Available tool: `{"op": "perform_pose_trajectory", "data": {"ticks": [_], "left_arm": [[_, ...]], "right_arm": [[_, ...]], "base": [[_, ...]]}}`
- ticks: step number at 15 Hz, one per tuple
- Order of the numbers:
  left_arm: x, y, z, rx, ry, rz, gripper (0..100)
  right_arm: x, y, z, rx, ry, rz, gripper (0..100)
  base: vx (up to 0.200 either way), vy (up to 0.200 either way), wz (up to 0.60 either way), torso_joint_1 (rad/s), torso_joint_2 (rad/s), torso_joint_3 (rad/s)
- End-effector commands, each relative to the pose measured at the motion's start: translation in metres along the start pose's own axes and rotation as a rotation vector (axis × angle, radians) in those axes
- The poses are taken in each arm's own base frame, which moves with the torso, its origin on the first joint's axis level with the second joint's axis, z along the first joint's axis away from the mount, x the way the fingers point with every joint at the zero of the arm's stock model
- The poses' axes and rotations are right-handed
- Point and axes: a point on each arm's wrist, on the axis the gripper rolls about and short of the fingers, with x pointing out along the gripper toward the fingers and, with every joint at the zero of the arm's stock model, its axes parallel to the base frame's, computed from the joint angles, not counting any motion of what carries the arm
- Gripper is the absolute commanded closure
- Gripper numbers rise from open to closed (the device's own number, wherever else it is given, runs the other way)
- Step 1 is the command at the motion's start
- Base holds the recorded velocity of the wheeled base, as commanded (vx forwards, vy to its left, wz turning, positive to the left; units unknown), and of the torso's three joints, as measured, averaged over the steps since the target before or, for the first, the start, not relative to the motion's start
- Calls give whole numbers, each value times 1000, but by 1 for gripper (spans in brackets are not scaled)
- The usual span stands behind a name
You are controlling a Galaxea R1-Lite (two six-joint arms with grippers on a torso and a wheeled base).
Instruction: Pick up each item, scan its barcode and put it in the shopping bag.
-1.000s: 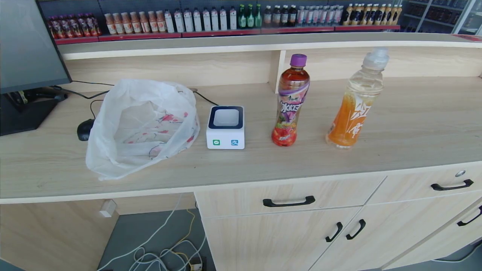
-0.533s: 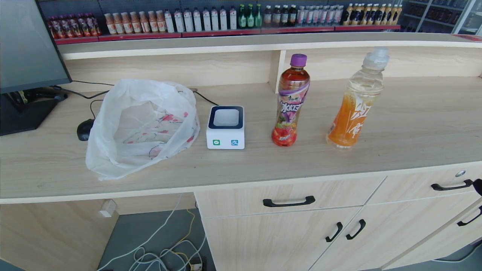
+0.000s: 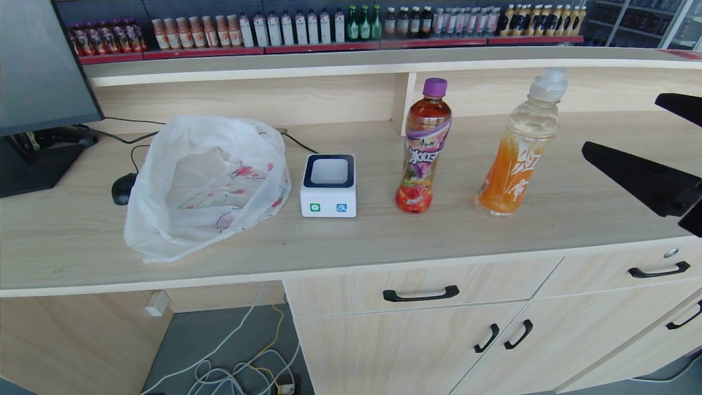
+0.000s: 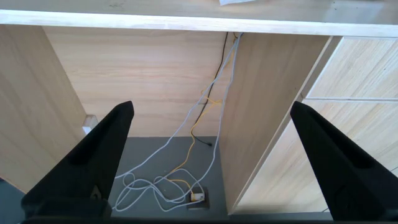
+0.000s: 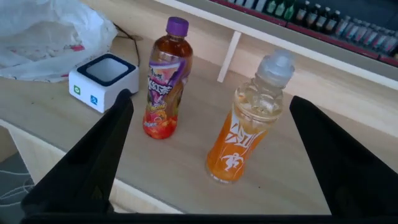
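Orange bottle [image 3: 518,145] and purple-capped bottle [image 3: 423,148] stand unscanned toward the counter's [image 3: 384,241] right end, bag [image 3: 205,181] apparently empty left of the scanner [image 3: 329,185]; my right gripper [image 3: 621,123] gapes empty well short of the orange one, left gripper [image 4: 211,106] open, empty, higher than the front edge.

Our right end effector [image 3: 620,123] has risen into the head view from the lower right. 0.5 s ago we saw just a dark tip of it at the right edge, level with the drawer handle [image 3: 658,270]. Now its 2 black fingers [image 3: 636,175] reach in over the right end of the counter [image 3: 384,236], higher than before and spread wide apart. Their tips point toward the orange bottle [image 3: 515,148], and the nearer 1 is still well short of the bottle.
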Motion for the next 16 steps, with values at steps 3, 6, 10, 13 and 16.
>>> {"op": "perform_pose_trajectory", "data": {"ticks": [3,6,10,13,16], "left_arm": [[0,0,0,-1,0,1,0],[0,0,0,1,0,0,0],[0,0,0,-1,0,0,0],[0,0,0,-1,0,0,0],[0,0,0,-1,0,0,0]], "right_arm": [[78,18,-6,100,22,-59,0],[111,25,-16,106,64,-98,0],[127,33,-7,131,37,-112,0],[138,41,2,155,-16,-110,0],[151,45,0,183,-11,-145,0]], "base": [[0,0,0,0,0,0],[0,0,0,0,0,0],[0,0,0,0,0,0],[0,0,0,0,0,0],[0,0,0,0,0,0]]}}
